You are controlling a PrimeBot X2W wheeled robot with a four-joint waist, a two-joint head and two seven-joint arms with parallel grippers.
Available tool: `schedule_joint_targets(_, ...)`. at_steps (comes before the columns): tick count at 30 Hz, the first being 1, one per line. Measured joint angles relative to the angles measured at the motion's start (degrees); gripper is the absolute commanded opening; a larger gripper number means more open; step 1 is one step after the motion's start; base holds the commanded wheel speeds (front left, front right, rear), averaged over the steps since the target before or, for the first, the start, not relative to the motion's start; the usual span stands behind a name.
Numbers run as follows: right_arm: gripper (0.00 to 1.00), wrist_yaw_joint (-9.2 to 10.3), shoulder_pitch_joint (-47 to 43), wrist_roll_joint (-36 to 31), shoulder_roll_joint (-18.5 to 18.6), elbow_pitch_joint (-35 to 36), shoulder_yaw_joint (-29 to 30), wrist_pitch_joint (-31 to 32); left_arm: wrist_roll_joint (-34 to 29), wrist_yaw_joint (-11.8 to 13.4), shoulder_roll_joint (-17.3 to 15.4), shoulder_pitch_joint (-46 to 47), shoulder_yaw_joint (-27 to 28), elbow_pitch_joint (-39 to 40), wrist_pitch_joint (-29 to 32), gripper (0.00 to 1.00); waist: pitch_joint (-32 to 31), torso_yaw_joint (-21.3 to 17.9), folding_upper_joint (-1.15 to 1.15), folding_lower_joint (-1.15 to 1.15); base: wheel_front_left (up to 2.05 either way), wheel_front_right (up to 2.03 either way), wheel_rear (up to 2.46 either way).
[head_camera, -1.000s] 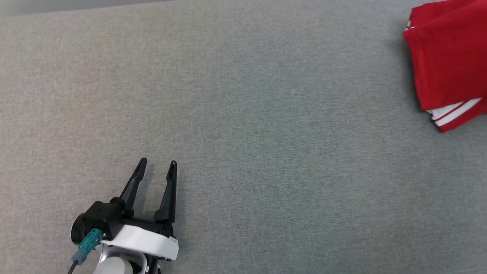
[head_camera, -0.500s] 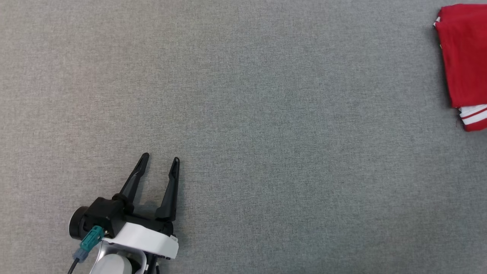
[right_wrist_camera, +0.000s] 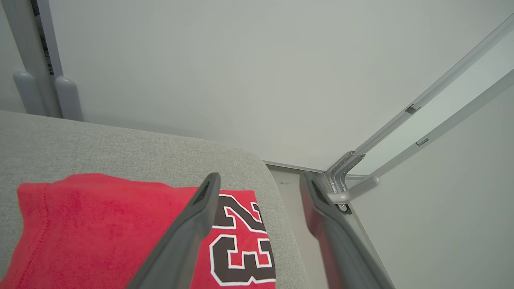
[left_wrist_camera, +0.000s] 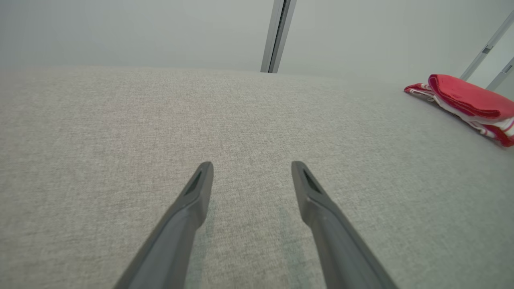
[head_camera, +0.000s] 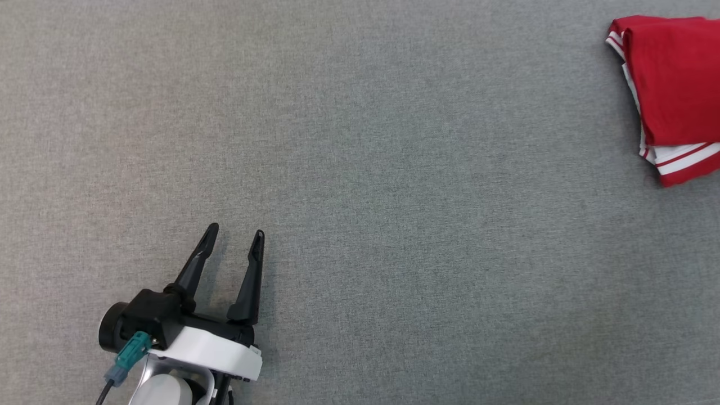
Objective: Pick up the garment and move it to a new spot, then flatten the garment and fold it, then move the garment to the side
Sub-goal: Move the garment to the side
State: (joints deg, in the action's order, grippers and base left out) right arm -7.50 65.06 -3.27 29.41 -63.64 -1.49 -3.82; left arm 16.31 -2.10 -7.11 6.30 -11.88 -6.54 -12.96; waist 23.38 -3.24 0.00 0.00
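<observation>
The garment (head_camera: 675, 84) is a red jersey with white trim, folded into a stack at the far right edge of the head view. In the left wrist view the garment (left_wrist_camera: 470, 98) lies far off to the right. My left gripper (head_camera: 235, 230) rests open at the lower left, well away from it, and the same left gripper (left_wrist_camera: 252, 165) has nothing between its fingers. My right gripper (right_wrist_camera: 261, 176) hovers open just above the garment (right_wrist_camera: 100, 233), whose black "23" faces up. One finger is over the cloth, the other past the surface's edge.
The grey fabric surface (head_camera: 360, 169) stretches wide between the left gripper and the garment. Its rounded corner (right_wrist_camera: 261, 168) lies right beside the jersey, with floor beyond. A white wall and slanted metal rails (right_wrist_camera: 401, 120) stand behind; grey posts (right_wrist_camera: 40, 92) rise at the far left.
The folded jersey has shifted slightly at the right edge and now lies settled, with white trim showing along its left side. The head view shifted a little. The left gripper has barely moved.
</observation>
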Motion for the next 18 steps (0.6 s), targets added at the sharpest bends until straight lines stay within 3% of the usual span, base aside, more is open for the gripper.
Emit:
schedule_joint_targets(9, 1.00, 0.00, 0.4, 0.1, -5.7, 0.1, 1.6, -5.2, 1.7, 1.5, 0.1, 2.1, 2.6, -1.0, -0.7, 1.00, -4.6, -1.1, 0.00, 0.00, 0.00, 0.00, 0.00)
schedule_joint_targets(18, 1.00, 0.00, -3.6, 3.6, -15.2, 1.5, 0.3, -9.4, 3.6, 4.1, 0.3, 2.7, 7.3, -3.4, -1.7, 1.00, -10.6, -2.3, 0.00, 0.00, 0.00, 0.00, 0.00)
